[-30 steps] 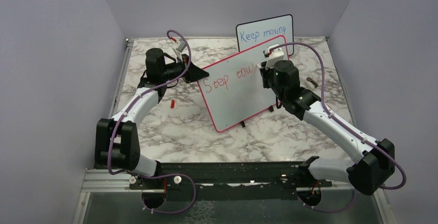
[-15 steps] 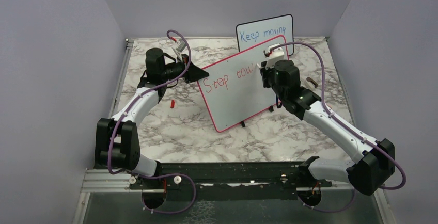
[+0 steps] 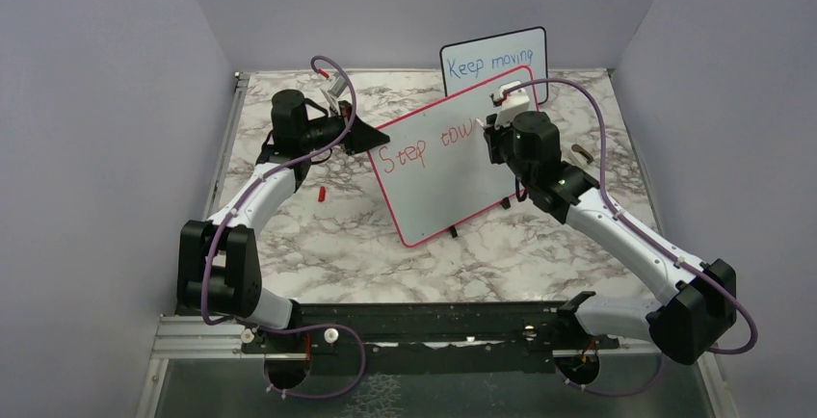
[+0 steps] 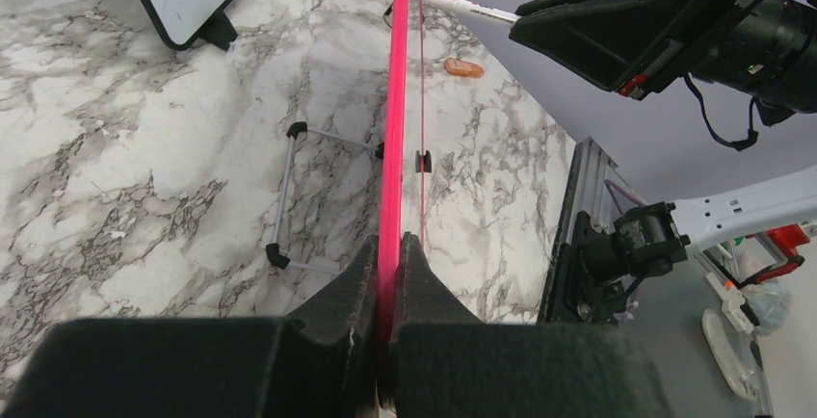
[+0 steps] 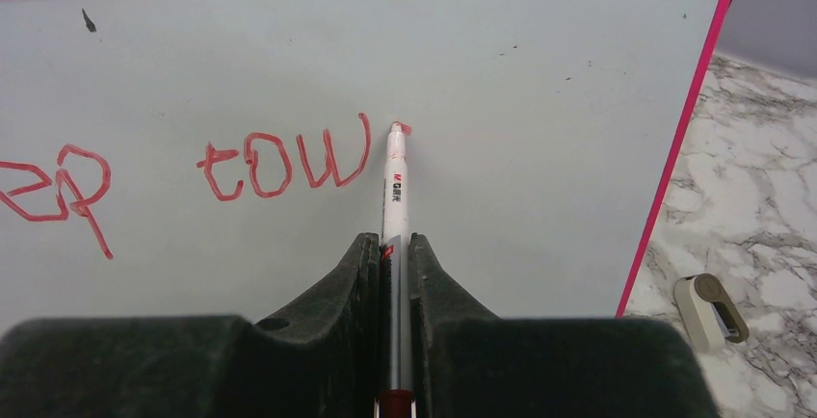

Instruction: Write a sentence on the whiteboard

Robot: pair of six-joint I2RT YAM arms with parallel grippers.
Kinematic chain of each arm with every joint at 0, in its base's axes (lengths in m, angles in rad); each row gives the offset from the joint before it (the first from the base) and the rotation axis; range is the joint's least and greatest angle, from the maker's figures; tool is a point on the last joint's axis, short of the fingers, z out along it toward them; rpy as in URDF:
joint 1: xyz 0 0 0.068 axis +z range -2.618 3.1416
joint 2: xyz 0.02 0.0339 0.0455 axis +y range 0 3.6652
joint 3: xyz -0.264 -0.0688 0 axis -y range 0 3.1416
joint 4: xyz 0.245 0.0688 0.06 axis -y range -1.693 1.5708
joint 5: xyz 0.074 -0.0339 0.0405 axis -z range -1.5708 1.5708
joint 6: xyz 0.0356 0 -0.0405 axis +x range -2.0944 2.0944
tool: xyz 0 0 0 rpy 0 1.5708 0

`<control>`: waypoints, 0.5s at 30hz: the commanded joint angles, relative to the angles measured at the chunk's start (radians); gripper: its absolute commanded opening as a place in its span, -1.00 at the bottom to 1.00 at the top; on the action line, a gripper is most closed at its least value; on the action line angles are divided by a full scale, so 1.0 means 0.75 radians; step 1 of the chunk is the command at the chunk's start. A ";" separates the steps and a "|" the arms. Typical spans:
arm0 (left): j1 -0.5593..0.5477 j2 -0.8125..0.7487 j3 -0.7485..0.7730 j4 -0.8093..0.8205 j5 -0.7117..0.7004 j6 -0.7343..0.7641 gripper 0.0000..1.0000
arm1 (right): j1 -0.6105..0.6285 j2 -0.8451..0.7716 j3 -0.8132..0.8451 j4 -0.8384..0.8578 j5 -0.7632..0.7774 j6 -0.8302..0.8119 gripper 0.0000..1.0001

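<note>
On marble table (image 3: pixel 337 235), pink-framed whiteboard (image 3: pixel 443 192), red sentence (image 5: pixel 284 163) "Step tow" (marker (image 5: pixel 396 187) touching)

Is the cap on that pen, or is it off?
Off: the marker, held in the right pincer, shows its bare red tip against the whiteboard, right after the red letters.

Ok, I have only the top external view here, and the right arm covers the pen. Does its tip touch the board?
Observer: Yes. In the right wrist view the marker tip rests on the whiteboard, just after the "w" of the sentence.
Operator: And is it held?
Observer: Yes, the right gripper is shut on its barrel.
Operator: And the other arm?
Observer: The left gripper is shut on the whiteboard's pink frame edge.
</note>
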 commanded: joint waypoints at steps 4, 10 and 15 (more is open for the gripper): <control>-0.017 0.041 -0.013 -0.126 0.036 0.077 -1.00 | -0.004 -0.014 -0.013 -0.046 -0.091 0.029 -0.99; -0.017 0.042 -0.013 -0.126 0.035 0.075 -1.00 | -0.004 -0.026 -0.032 -0.089 -0.100 0.031 -0.99; -0.017 0.040 -0.013 -0.126 0.033 0.077 -1.00 | -0.004 -0.029 -0.046 -0.107 -0.093 0.031 -0.99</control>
